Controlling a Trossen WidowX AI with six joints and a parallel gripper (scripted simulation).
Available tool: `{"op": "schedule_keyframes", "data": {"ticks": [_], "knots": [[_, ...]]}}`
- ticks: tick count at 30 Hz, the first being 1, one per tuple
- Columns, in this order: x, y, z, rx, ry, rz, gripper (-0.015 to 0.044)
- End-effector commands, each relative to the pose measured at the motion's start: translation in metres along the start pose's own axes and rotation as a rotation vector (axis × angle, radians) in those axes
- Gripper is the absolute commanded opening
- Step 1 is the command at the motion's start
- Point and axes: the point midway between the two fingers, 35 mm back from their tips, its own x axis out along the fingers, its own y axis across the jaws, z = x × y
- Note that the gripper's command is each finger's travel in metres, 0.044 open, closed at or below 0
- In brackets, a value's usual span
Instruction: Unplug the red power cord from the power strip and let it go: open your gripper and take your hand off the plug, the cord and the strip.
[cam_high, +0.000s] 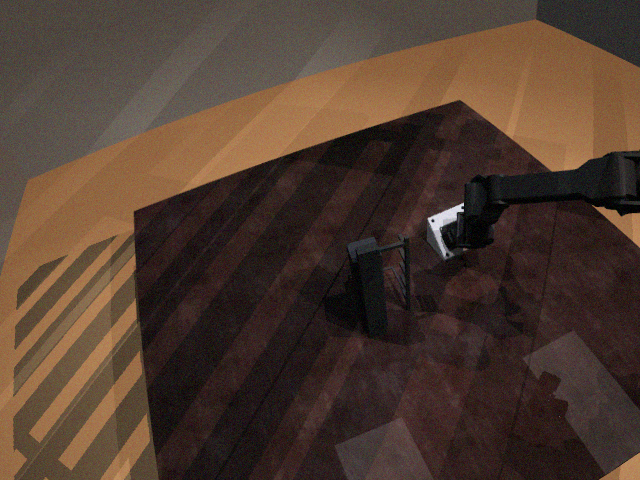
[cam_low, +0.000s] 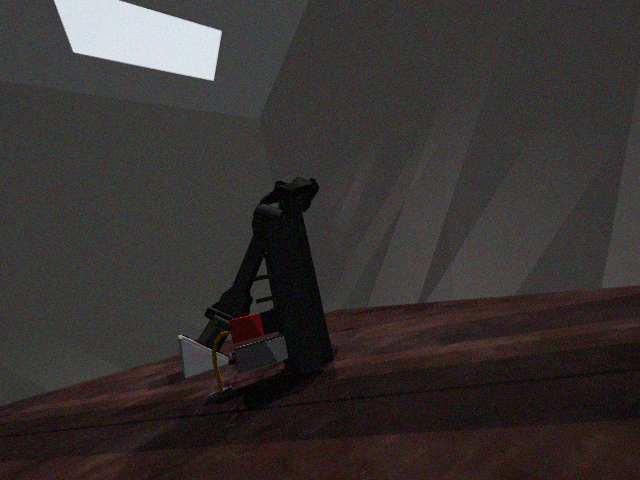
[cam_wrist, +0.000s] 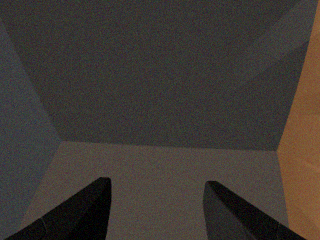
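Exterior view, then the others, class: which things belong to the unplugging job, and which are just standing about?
For the job:
- arm
- gripper, open
- Cord, plug and strip: none I can identify; the red block might be related

Apparently just there:
- tall dark block
- yellow curved piece
- grey panel

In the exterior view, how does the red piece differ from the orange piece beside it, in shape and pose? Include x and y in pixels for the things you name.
The red piece (cam_low: 247, 328) is a broad, flat-sided block, while the orange piece (cam_low: 216, 361) is thin and curved like a hook. The red piece appears just above a grey panel (cam_low: 261, 354); the orange piece runs down left of that panel, ending lower in the picture. Both have a warm, strong colour.
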Motion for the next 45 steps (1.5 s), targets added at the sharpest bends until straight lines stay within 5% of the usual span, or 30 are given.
{"op": "schedule_keyframes", "data": {"ticks": [1,21,45], "knots": [[0.0,-0.026,0.025,0.014,-0.092,-0.084,0.016],[-0.07,-0.126,0.119,0.069,-0.518,-0.44,0.016],[-0.252,-0.217,0.149,0.198,-1.011,-0.875,0.016]]}}
